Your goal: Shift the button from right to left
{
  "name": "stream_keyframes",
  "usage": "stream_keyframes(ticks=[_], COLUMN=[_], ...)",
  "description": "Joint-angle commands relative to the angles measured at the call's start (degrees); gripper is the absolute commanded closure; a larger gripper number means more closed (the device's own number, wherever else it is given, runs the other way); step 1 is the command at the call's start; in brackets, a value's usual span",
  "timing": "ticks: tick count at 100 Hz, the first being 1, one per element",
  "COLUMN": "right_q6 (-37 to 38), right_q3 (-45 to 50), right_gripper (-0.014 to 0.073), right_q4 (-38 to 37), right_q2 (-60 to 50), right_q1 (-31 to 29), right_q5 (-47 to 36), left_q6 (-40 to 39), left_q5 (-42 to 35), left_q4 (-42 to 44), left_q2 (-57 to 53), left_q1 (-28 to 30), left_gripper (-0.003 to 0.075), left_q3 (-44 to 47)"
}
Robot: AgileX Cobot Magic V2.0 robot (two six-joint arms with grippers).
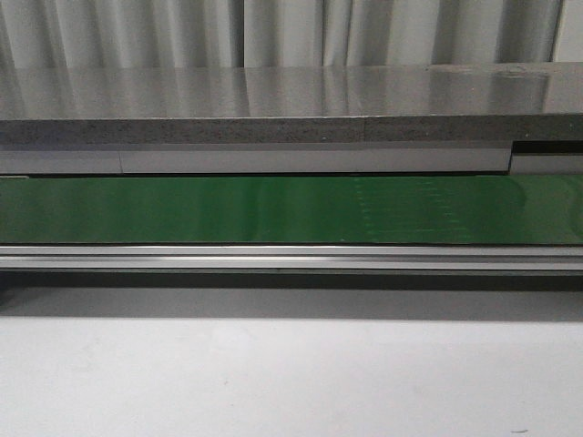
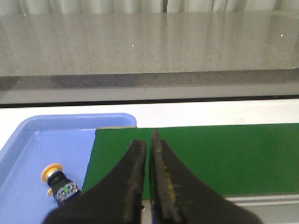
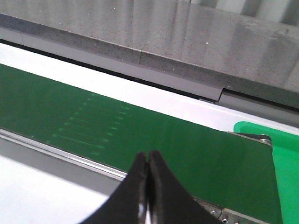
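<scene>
A green conveyor belt [image 1: 291, 209] ran across the middle of the front view, framed by a metal rail [image 1: 291, 258] along its near edge and a grey stone-like counter [image 1: 291, 105] behind it, with pale curtains [image 1: 291, 32] at the top of the frame. Neither arm appeared in that view, and a bare white tabletop [image 1: 291, 364] filled the lower part.

In the left wrist view, the button [image 2: 60, 182] lay on its side in the lower left of the frame, inside a blue tray [image 2: 28, 140] that sat at the belt's end; its yellow-orange cap pointed toward the upper left and its black body toward the lower right. The left gripper [image 2: 148, 149] hung at the bottom centre over the belt, apart from the button, its dark fingers [image 2: 138, 158] drawn nearly together with only a thin slit between them and nothing held.

In the right wrist view, the right gripper [image 3: 149, 161] stood at the bottom centre above the belt's near rail, its fingers pressed together and empty. A green tray [image 3: 285, 154] showed at the right edge, at the belt's other end.
</scene>
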Motion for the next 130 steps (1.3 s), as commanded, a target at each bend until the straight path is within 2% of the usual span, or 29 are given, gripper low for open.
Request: stream_keyframes(ticks=[1,10,67,96,130], right_q6=[-0.4,-0.4,-0.4,-0.4,-0.4], right_q3=[-1.6,-1.6,-1.6,-1.6,-1.6], right_gripper=[0.0662,0.0662,0.0662,0.0662,0.0662], right_q4=[1.4,1.4,1.4,1.4,1.4], right_q2=[0.4,0.4,0.4,0.4,0.4], right_q1=[0.1,0.1,0.1,0.1,0.1], right_q5=[-4.1,-4.1,-4.1,-4.1,-4.1], left_q6=[-0.6,-0.6,-0.6,-0.6,-0.6], left_q5=[-12.5,-15.5,-15.1,-18.4,-18.0], left_q4=[0.7,0.7,0.2,0.1,0.1], left_q2=[-1.5,-4.4,-25.3,-25.6,-25.6], left_q1=[-0.4,-0.4,-0.3,-0.3,-0.3], left_gripper=[0.0715,0.0715,0.0715,0.0715,0.0715], left_q3=[2.3,6.2,20.9,24.5,24.5])
